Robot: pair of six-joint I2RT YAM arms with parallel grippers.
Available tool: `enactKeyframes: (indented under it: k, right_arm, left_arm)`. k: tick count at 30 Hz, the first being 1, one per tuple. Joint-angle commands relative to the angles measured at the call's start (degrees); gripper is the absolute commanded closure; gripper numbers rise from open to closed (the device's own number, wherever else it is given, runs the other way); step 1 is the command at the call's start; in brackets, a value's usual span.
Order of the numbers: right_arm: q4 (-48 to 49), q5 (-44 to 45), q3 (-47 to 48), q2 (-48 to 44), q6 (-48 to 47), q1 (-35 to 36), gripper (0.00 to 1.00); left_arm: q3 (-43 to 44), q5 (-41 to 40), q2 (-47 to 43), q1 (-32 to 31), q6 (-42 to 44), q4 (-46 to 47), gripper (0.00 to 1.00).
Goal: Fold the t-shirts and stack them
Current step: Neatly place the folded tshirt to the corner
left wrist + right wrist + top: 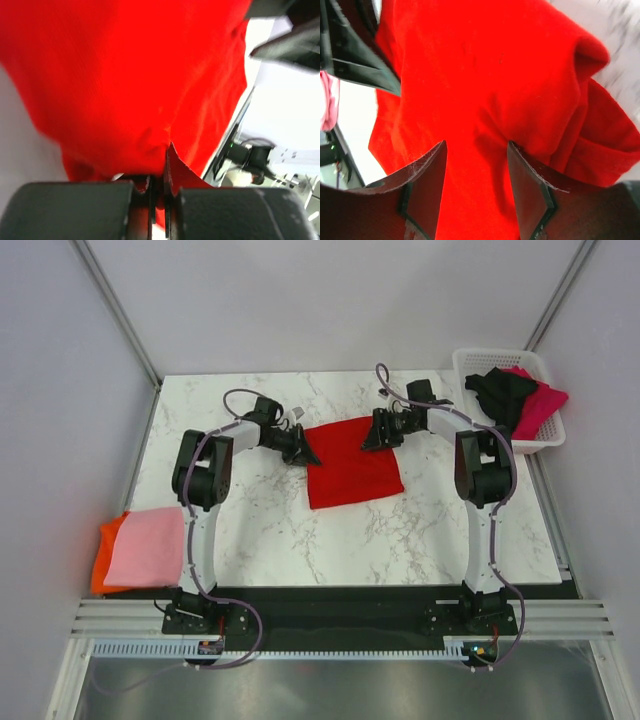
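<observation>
On the far half of the tabletop point(300, 540), my left hand point(299, 447) pinches the red t-shirt point(352, 472) at its left edge, my right hand point(381, 432) straddles the right edge, fingers spread, and I judge the shirt is already folded.

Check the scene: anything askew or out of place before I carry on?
The red t-shirt lies slightly askew on the table. The black t-shirt and magenta t-shirt hang over the white basket rim. The pink t-shirt and orange t-shirt stack seems to overhang the table's left edge.
</observation>
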Motion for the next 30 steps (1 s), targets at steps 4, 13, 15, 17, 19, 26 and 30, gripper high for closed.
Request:
enactKeyframes:
  k: [4, 13, 15, 17, 19, 26, 30]
  right_arm:
    - [-4.8, -1.5, -1.6, -11.3, -5.0, -2.4, 0.40]
    - [-10.8, 1.0, 4.2, -17.5, -10.2, -6.0, 0.40]
    - [-11.2, 1.0, 3.9, -18.3, -10.6, -6.0, 0.40]
    - [-11.3, 0.5, 3.5, -19.1, -10.2, -5.9, 0.40]
    - [-11.1, 0.5, 2.9, -20.2, -10.1, -5.8, 0.40]
    - [-10.9, 0.8, -2.6, -27.8, -10.9, -5.4, 0.40]
    - [-10.7, 0.2, -5.1, -31.1, -10.6, -5.0, 0.40]
  left_arm:
    - [-9.9, -3.9, -18.0, 0.7, 13.1, -14.5, 0.98]
    - [-26.6, -11.5, -38.1, 2.5, 25.3, -26.8, 0.98]
    - [-27.3, -11.9, -39.1, 2.7, 27.7, -29.7, 0.98]
    - [-27.0, -11.9, -39.2, 2.9, 31.3, -34.9, 0.98]
    - [-26.4, -13.0, -39.7, 3.3, 34.2, -37.9, 0.98]
    - [-23.3, -21.0, -43.9, 5.7, 41.0, -48.6, 0.98]
    - [-18.8, -25.2, -45.4, 7.2, 45.7, -55.8, 0.98]
